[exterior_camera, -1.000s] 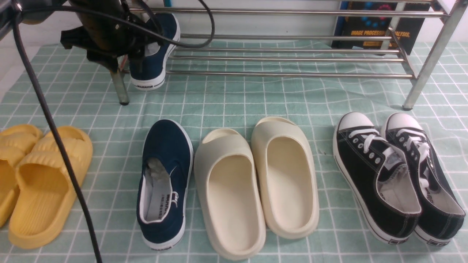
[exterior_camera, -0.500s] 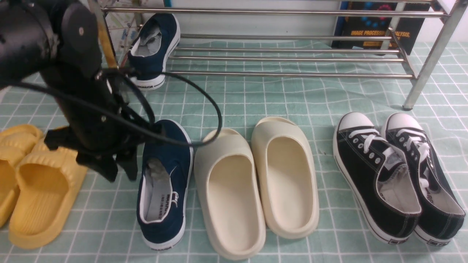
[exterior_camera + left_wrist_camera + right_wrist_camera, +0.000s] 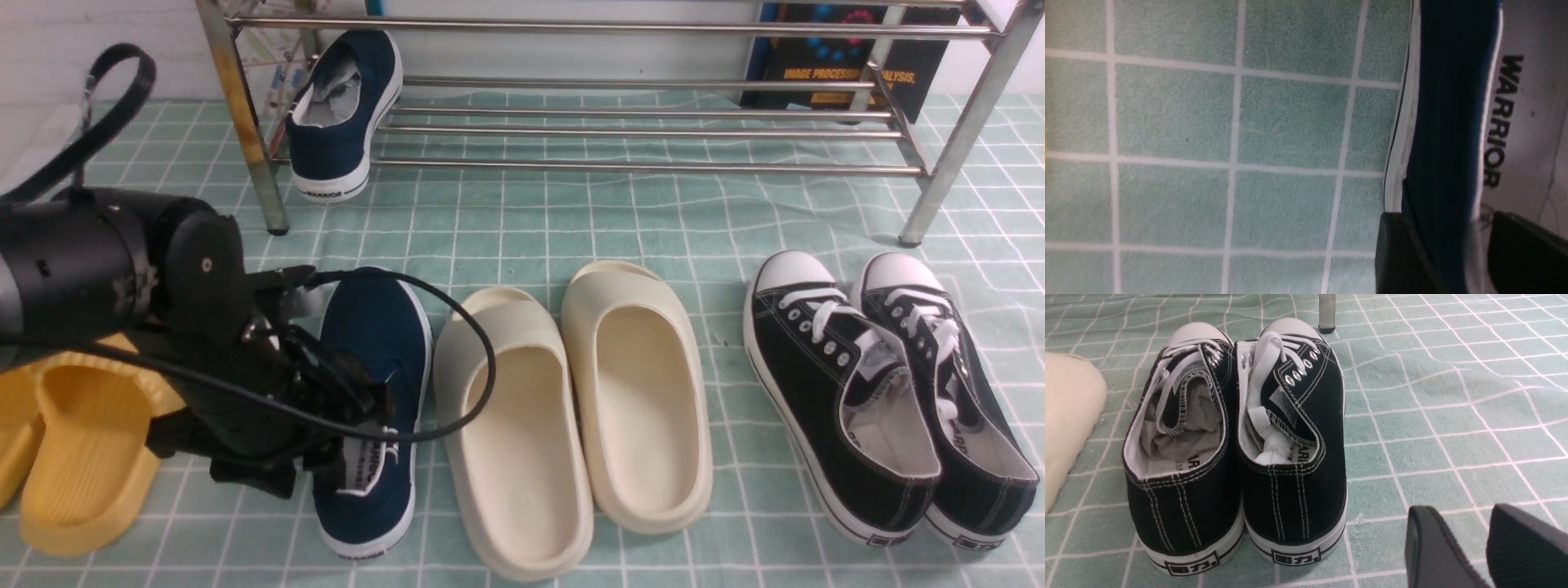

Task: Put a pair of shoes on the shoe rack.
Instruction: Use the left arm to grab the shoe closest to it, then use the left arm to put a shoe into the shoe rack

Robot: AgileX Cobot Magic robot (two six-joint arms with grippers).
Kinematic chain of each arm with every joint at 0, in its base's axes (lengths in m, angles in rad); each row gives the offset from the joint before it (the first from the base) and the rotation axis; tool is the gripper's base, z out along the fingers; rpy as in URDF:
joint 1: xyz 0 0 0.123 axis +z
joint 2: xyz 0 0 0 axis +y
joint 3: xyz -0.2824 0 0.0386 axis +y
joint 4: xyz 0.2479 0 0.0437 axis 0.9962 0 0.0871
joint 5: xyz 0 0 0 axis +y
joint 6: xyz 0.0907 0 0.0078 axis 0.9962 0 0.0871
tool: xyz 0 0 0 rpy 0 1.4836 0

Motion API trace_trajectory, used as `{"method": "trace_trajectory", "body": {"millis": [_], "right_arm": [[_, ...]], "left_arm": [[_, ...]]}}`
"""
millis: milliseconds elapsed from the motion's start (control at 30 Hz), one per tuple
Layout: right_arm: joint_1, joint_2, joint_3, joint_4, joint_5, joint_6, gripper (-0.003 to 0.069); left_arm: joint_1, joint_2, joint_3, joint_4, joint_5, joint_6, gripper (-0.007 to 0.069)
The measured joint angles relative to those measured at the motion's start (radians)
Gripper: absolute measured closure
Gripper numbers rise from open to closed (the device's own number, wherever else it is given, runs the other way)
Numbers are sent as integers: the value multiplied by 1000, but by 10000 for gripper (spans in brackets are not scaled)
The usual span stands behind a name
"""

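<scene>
One navy slip-on shoe (image 3: 339, 122) leans heel-down on the lower bars at the left end of the silver shoe rack (image 3: 653, 167). The other navy shoe (image 3: 384, 327) lies on the green checked mat, left of centre. My left gripper (image 3: 326, 453) is down over its heel end. In the left wrist view the left gripper (image 3: 1453, 261) straddles the shoe's side wall (image 3: 1447, 122), one finger outside and one on the "WARRIOR" insole, not yet closed on the wall. My right gripper (image 3: 1470, 547) shows only in its wrist view, slightly open and empty, low over the mat.
Two cream slides (image 3: 571, 408) lie right of the navy shoe. Black lace-up sneakers (image 3: 882, 400) lie at the right, also in the right wrist view (image 3: 1233, 449). Yellow slides (image 3: 73, 457) lie at the far left. A book (image 3: 849, 57) stands behind the rack. A cable loops over the cream slide.
My left arm has left the rack, where the first navy shoe stays, and has come down and forward onto the heel end of the second navy shoe.
</scene>
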Motion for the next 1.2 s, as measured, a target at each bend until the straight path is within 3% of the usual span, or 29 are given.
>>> {"method": "trace_trajectory", "body": {"millis": [233,433,467,500,633,833,1200], "right_arm": [[0,0,0,0,0,0,412],[0,0,0,0,0,0,412],[0,0,0,0,0,0,412],[0,0,0,0,0,0,412],[0,0,0,0,0,0,412],[0,0,0,0,0,0,412],[0,0,0,0,0,0,412]], "left_arm": [[0,98,3,0,-72,0,306],[0,96,-28,20,-24,0,537],[0,96,-31,23,-24,0,546],[0,81,-64,44,23,-2,617],[0,35,-159,97,109,-2,626],[0,9,-333,118,104,-2,626],[48,276,-652,102,113,78,626]]}}
